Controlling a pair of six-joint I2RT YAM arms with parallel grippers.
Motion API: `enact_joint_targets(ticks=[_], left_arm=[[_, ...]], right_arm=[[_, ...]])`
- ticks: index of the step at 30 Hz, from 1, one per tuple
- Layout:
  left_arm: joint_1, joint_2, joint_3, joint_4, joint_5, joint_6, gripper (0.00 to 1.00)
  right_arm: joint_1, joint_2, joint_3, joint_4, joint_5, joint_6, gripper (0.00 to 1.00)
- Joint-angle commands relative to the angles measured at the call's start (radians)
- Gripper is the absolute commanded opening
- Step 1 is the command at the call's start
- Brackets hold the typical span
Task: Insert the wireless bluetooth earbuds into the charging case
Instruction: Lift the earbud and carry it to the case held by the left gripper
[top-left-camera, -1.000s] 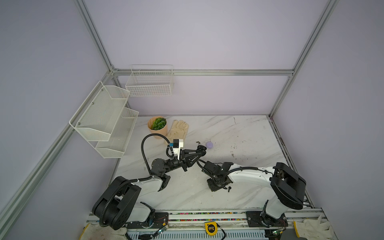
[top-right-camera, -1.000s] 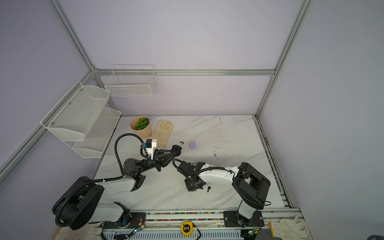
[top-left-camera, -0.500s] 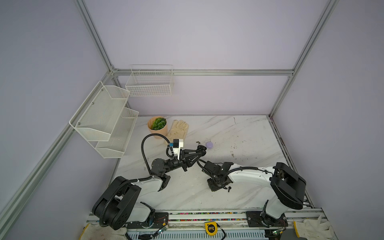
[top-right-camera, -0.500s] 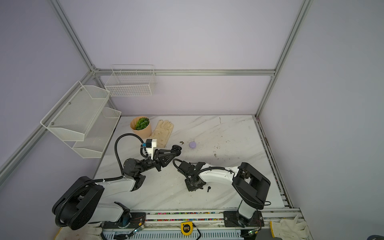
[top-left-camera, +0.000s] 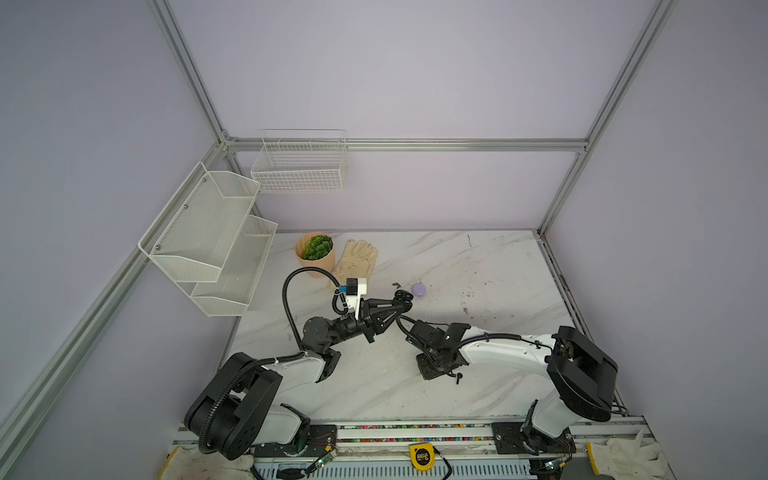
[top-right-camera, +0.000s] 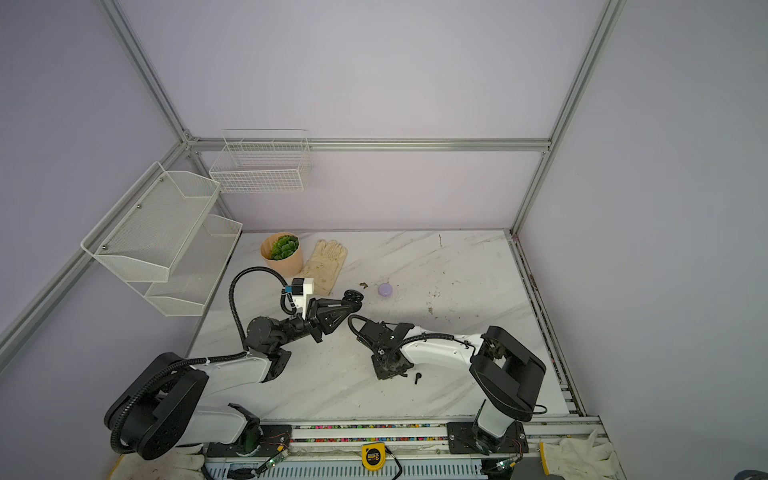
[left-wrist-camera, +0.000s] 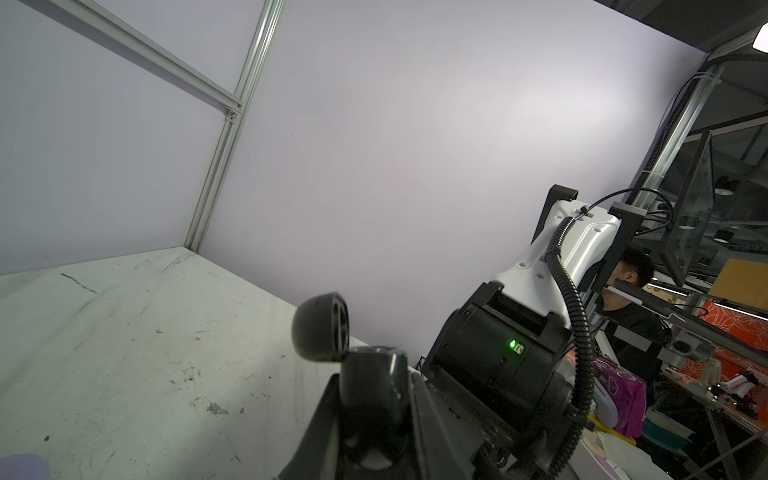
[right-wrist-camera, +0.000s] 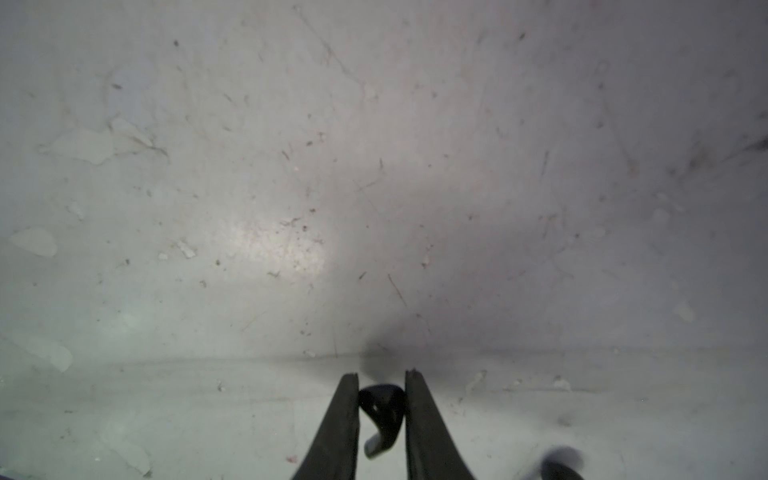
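the left gripper (top-left-camera: 397, 304) is closed on the black charging case (top-left-camera: 403, 296) and holds it in the air, a little below the centre of both top views. in the left wrist view the lid of this case stands open, tilted up to the left of the body, at the lower middle of the frame.

the right gripper (right-wrist-camera: 382, 376) points down at the marble table (top-left-camera: 498, 270) - in both top views it is below the case and a bit to the right, well apart from it. in the right wrist view its two fingers (right-wrist-camera: 345, 415) are on both sides of a black earbud (right-wrist-camera: 382, 411) at the bottom centre of the frame. the rounded head sits between the tips and the stem points to the bottom edge. i cannot tell if this earbud is lifted or touches the table.

a second black earbud (top-left-camera: 458, 377) lies on the table just to the lower right of the right gripper, not touched by it.

a round lilac case (top-left-camera: 418, 289) sits on the table just right of the black case in the top views. a tiny dark thing (top-left-camera: 396, 284) lies to the left of it - too small to tell what it is.

a plant pot (top-left-camera: 315, 253) and a pale glove (top-left-camera: 357, 257) stay side by side at the upper left of the table.
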Motion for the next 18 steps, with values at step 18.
enact_joint_targets(ticks=[18], left_arm=[[0.02, 0.037, 0.098, 0.06, -0.038, 0.015, 0.0]], right_arm=[[-0.188, -0.169, 0.317, -0.139, 0.288, -0.15, 0.22]])
